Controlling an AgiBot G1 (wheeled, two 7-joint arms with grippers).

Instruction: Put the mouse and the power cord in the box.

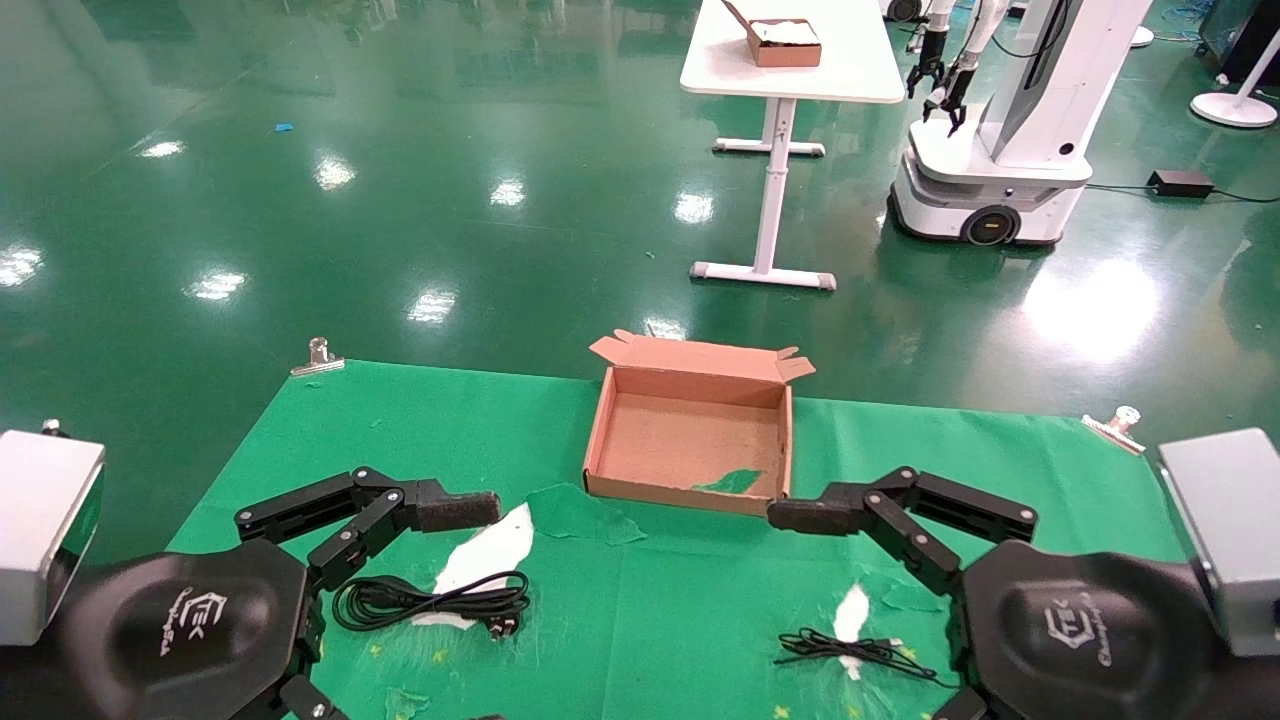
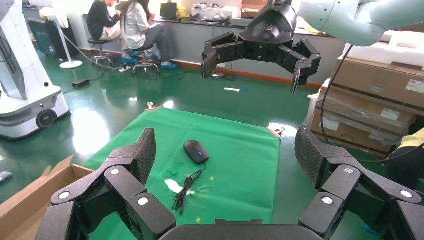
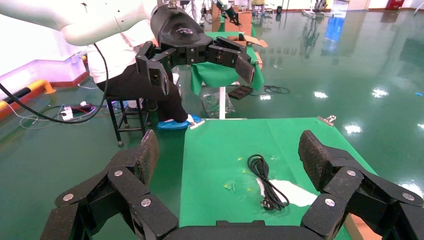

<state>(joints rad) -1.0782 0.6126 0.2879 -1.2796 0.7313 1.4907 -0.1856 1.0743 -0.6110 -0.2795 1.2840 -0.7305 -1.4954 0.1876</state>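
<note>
The box [image 1: 603,430] lies open at the middle of the green cloth, lid flap back, with a green scrap on its floor. The coiled power cord [image 1: 430,600] rests front left, also seen in the right wrist view as power cord [image 3: 267,182]. The mouse [image 2: 196,151] with its thin cable [image 2: 184,189] sits front right; in the head view only its cable [image 1: 850,655] shows. My left gripper [image 2: 225,147] hovers open and empty above the cord's side. My right gripper [image 3: 227,150] hovers open and empty beside the box's near right corner.
White patches [image 1: 490,550] show through the torn cloth. Metal clips [image 1: 318,355] [image 1: 1120,420] hold the cloth's far corners. Beyond stand a white table [image 1: 860,70] with a smaller brown box [image 1: 785,42] and another robot [image 1: 1000,150].
</note>
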